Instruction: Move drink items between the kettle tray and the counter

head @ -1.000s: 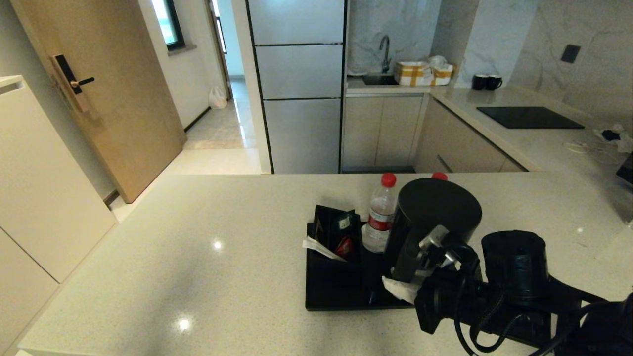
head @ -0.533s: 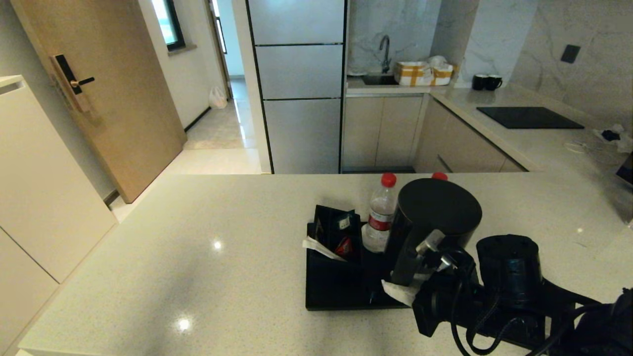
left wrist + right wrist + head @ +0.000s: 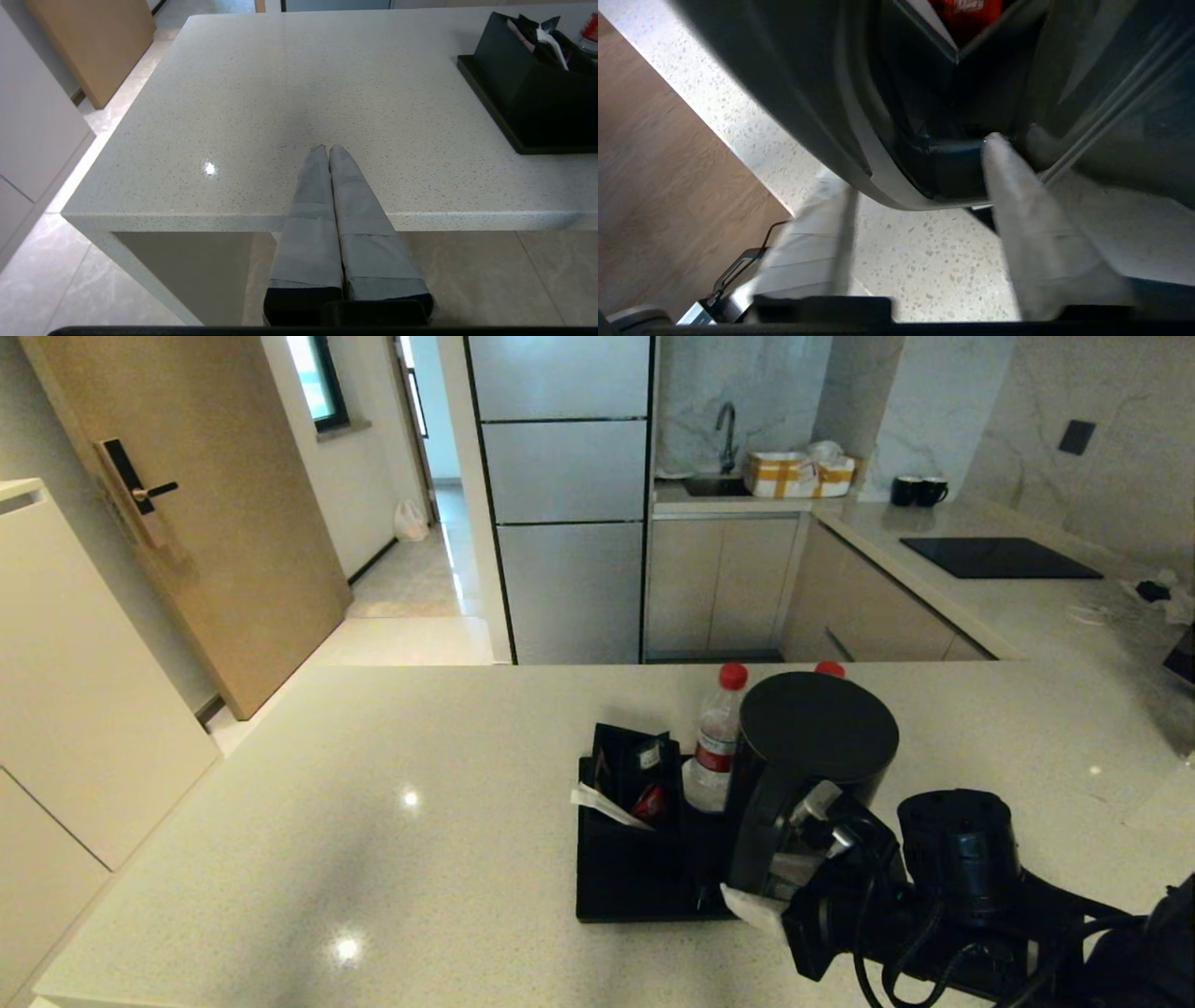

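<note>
- Broadly, the counter [image 3: 373, 821] is seen as a wide speckled stone worktop, with the kettle tray [image 3: 635, 887] resting on it toward the robot's right.
- On the tray, the kettle [image 3: 812, 756] is seen standing upright at the right end; one water bottle [image 3: 714, 751] stands just beside it, and only the red cap of the second bottle [image 3: 829, 668] is visible behind it.
- A sachet box [image 3: 630, 775] occupies the tray's left part.
- The right gripper [image 3: 924, 205] is placed at the kettle's handle side, low against its body; its fingers are parted, one to each side of the handle [image 3: 864, 121], and no firm clamp on it is shown.
- The left gripper [image 3: 327, 151] is parked over the near counter edge, well apart from the tray, with fingers pressed together on nothing.
- The step in hand is judged to be either release or regrasp of the kettle on the tray; which cannot be told.
- If a lift is meant, the jaws must be closed squarely on the handle first; otherwise a straight withdrawal is called for, so the kettle is not nudged into the bottle.
</note>
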You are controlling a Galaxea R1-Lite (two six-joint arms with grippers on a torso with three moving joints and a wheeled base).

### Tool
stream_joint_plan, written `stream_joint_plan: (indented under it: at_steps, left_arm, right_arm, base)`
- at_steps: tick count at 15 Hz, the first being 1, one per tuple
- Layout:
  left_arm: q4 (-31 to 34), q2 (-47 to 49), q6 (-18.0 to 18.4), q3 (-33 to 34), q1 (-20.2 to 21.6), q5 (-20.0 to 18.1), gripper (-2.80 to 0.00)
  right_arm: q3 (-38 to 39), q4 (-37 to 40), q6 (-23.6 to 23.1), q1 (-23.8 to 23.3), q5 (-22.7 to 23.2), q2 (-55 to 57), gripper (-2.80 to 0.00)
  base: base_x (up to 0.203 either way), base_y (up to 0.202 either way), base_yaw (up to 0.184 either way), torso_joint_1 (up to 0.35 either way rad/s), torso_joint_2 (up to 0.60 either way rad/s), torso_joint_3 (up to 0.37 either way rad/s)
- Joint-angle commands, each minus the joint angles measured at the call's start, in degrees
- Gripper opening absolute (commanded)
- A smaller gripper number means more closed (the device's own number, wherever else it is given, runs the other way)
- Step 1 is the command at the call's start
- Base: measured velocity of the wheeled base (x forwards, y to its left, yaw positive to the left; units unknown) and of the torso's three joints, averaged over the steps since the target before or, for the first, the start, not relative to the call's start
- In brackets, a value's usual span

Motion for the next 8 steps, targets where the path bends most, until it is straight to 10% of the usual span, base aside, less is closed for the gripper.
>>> stream_joint_plan:
  at_steps: [1, 8]
  left_arm:
    - [-0.01, 0.00, -0.02, 0.07, 0.01, 0.02, -2.80]
    - [-0.01, 0.00, -0.02, -0.01, 0.05, 0.02, -2.80]
  right_arm:
    - [0.25, -0.74, -0.08, 0.04, 0.14, -0.14, 0.00]
    - [2.85, -0.66, 0.30, -0.04, 0.23, -3.27, 0.00]
  base:
    - [0.000, 0.000, 0.000, 0.000, 0.00, 0.000]
    - [0.000, 0.000, 0.000, 0.000, 0.00, 0.000]
